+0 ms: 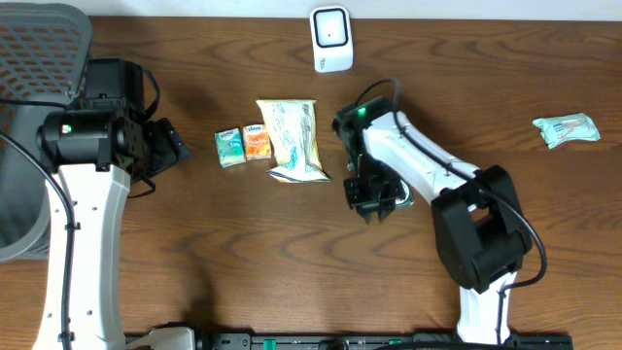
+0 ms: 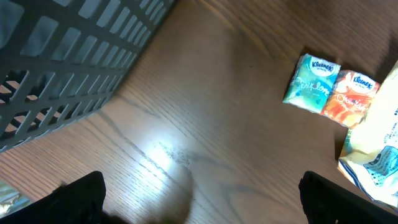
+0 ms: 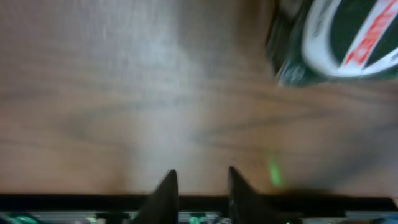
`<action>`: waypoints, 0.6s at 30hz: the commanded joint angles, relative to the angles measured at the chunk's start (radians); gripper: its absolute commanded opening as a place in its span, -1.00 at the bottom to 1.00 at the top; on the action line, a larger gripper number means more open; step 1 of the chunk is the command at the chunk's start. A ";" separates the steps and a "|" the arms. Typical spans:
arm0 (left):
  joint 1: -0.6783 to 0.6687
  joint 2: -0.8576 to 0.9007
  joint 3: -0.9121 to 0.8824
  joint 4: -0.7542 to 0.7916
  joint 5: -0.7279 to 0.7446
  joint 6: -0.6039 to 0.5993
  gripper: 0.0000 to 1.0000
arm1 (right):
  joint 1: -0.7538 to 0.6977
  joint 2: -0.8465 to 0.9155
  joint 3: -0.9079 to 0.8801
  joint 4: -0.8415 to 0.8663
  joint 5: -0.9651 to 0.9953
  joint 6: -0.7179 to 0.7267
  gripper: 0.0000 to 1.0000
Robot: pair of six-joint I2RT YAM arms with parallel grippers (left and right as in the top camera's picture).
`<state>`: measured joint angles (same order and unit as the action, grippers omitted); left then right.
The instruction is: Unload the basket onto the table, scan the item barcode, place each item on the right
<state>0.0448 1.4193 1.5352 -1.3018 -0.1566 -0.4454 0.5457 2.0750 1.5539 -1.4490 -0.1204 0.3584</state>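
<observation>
Green packet (image 3: 336, 43) with a white oval label and red lettering lies flat on the surface (image 1: 194, 253), right of centre, just beside and partly under the right hand (image 1: 374, 199). Overhead, only a sliver of it shows past the arm, and the right wrist camera catches just one blurred end, so which way its long axis runs cannot be told. No barcode is visible.

The right hand's fingers (image 3: 166, 186) are drawn nearly together with a narrow gap and only bare wood between them. The packet sits beyond and to one side of the tips, not gripped. The left hand (image 1: 175, 146) is released, its fingers (image 2: 81, 199) spread wide over bare wood at the left side.

One white scanner (image 1: 330, 39) stands at the far edge, well apart from the packet. Between the two hands lie two small tissue packs, one teal (image 1: 229, 148) and one orange (image 1: 257, 144), touching side by side. Just right of them is one pale snack bag (image 1: 292, 141), its long axis running from the far edge toward the near edge. One crumpled pale-green wrapper (image 1: 567, 128) lies alone at the far right. One grey mesh basket (image 1: 39, 58) sits at the left edge. The right arm itself covers most of the packet from above.
</observation>
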 commanded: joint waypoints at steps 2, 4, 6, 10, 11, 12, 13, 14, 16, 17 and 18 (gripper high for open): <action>0.005 0.005 0.000 -0.003 -0.010 -0.009 0.96 | 0.029 0.008 -0.006 -0.029 0.068 0.000 -0.72; 0.005 0.005 0.000 -0.003 -0.010 -0.009 0.96 | 0.034 0.008 -0.007 -0.034 0.098 0.000 -0.85; 0.005 0.005 0.000 -0.003 -0.010 -0.009 0.96 | 0.035 0.008 -0.007 -0.028 0.153 0.020 -0.97; 0.005 0.005 0.000 -0.003 -0.010 -0.009 0.96 | 0.021 0.008 -0.007 -0.017 0.293 0.235 -0.97; 0.005 0.005 0.000 -0.003 -0.010 -0.009 0.96 | 0.016 0.008 -0.007 -0.013 0.312 0.258 -0.97; 0.005 0.005 0.000 -0.003 -0.010 -0.009 0.96 | 0.010 0.008 -0.007 -0.007 0.324 0.271 -0.97; 0.005 0.005 0.000 -0.003 -0.010 -0.009 0.95 | 0.005 0.008 -0.007 -0.001 0.324 0.278 -0.97; 0.005 0.005 0.000 -0.003 -0.010 -0.009 0.96 | -0.001 0.008 -0.007 0.006 0.304 0.283 -0.97; 0.005 0.005 0.000 -0.003 -0.010 -0.009 0.95 | -0.013 0.008 -0.007 0.011 0.253 0.303 -0.97; 0.005 0.005 0.000 -0.003 -0.010 -0.009 0.96 | -0.019 0.008 -0.007 0.010 0.235 0.314 -0.97; 0.005 0.005 0.000 -0.003 -0.010 -0.009 0.95 | -0.025 0.008 -0.007 0.010 0.222 0.322 -0.97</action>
<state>0.0452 1.4193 1.5352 -1.3018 -0.1566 -0.4454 0.5377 2.0747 1.5536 -1.4414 0.1230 0.6010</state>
